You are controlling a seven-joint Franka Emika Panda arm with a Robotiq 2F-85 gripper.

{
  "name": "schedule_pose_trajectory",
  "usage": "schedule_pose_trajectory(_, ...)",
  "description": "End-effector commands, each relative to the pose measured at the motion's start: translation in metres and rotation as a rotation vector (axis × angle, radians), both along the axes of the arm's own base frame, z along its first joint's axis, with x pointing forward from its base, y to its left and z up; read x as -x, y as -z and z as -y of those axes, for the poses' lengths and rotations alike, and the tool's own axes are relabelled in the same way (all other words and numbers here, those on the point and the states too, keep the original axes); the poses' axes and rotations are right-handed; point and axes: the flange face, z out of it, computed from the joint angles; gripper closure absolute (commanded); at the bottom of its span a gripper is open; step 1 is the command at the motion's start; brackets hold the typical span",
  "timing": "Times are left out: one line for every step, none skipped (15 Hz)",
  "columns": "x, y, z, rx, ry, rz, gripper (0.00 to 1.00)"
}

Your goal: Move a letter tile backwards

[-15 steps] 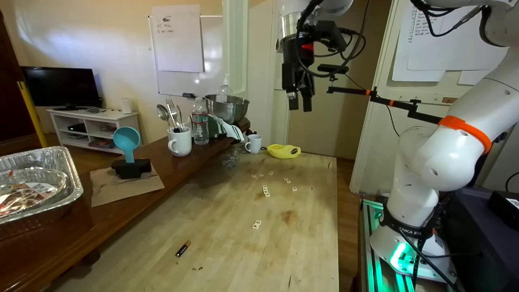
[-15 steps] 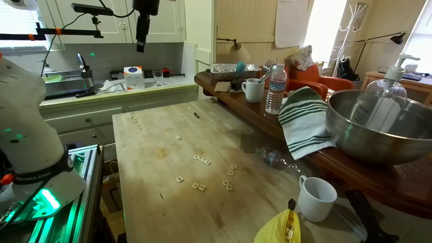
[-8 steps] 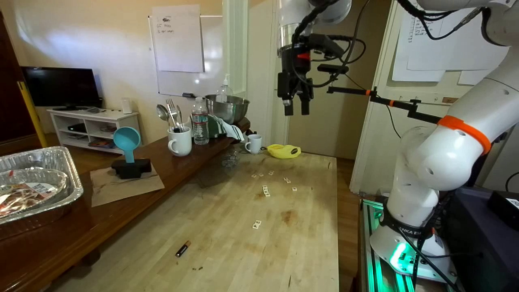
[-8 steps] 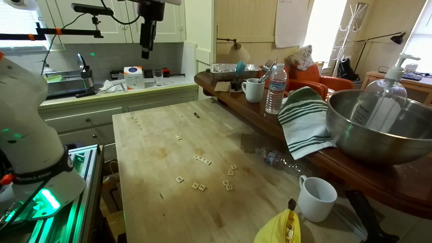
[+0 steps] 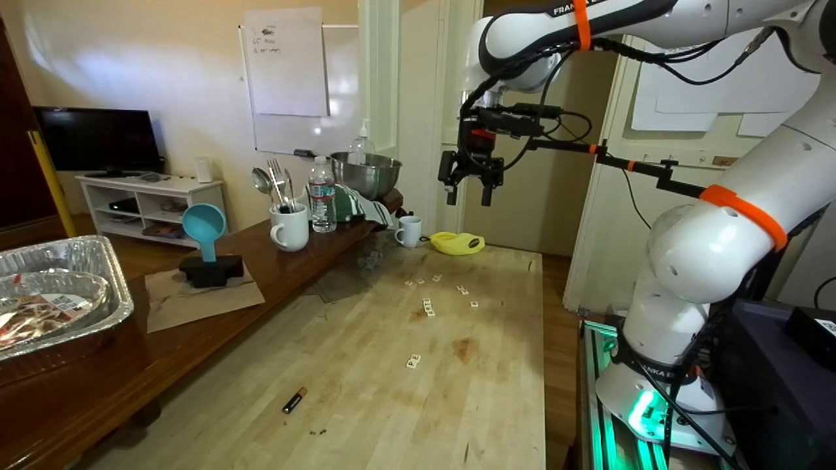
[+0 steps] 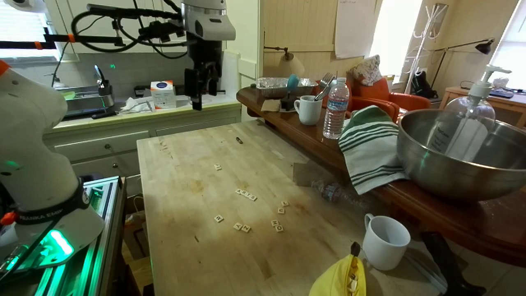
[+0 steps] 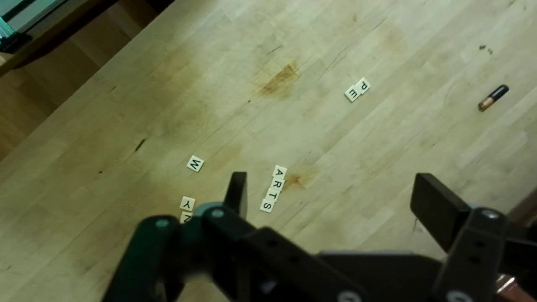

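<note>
My gripper [image 7: 331, 186] is open and empty, its fingers wide apart, high above the wooden table. It also shows in both exterior views [image 5: 469, 196] [image 6: 204, 98]. White letter tiles lie flat on the table. A touching row reads A, R, T, S, with the A tile [image 7: 279, 172] at one end and the S tile [image 7: 267, 205] at the other. A W tile [image 7: 195, 163] lies alone. A P tile [image 7: 363, 85] touches an E tile [image 7: 352, 93]. A Y tile [image 7: 187, 204] lies beside an N tile [image 7: 186, 216], partly hidden by the gripper. More tiles [image 6: 279, 228] lie near them.
A battery [image 7: 493, 98] lies on the table. A yellow pouch [image 6: 340, 276], a white mug [image 6: 386, 241] and a clear plastic bottle [image 6: 335, 193] stand or lie at one end. A raised brown counter [image 5: 281, 287] runs along the table's side, with a bowl and bottle on it.
The arm has come down, and the gripper is lower and shifted slightly left in an exterior view. Its fingers are as far apart as before. The tiles have not moved.
</note>
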Motion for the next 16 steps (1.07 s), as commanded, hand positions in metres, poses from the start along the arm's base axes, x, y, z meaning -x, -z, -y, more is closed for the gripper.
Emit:
schedule_pose_trajectory(0.008,0.036,0.04,0.018,0.103,0.018,0.0)
schedule_pose_trajectory(0.011,0.044,0.05,0.018,0.11,0.029,0.0)
schedule_pose_trajectory(0.013,0.053,0.058,0.014,0.116,0.033,0.0)
schedule_pose_trajectory(0.015,0.062,0.065,0.014,0.121,0.049,0.0)
schedule_pose_trajectory(0.017,0.073,0.071,-0.006,0.114,0.053,0.0)
schedule_pose_trajectory(0.018,0.083,0.077,-0.02,0.118,0.055,0.0)
schedule_pose_trajectory(0.02,0.093,0.082,-0.012,0.117,0.057,0.0)
schedule_pose_trajectory(0.021,0.101,0.086,-0.036,0.127,0.044,0.0)
schedule_pose_trajectory(0.019,0.105,0.088,-0.054,0.148,0.044,0.0)
schedule_pose_trajectory(0.02,0.092,0.083,-0.026,0.134,0.037,0.0)
schedule_pose_trajectory(0.021,0.098,0.086,-0.035,0.141,0.033,0.0)
schedule_pose_trajectory(0.021,0.1,0.087,-0.04,0.145,0.027,0.0)
schedule_pose_trajectory(0.02,0.102,0.087,-0.043,0.146,0.024,0.0)
schedule_pose_trajectory(0.02,0.102,0.087,-0.044,0.147,0.024,0.0)
schedule_pose_trajectory(0.02,0.102,0.087,-0.045,0.147,0.024,0.0)
schedule_pose_trajectory(0.02,0.102,0.087,-0.045,0.148,0.024,0.0)
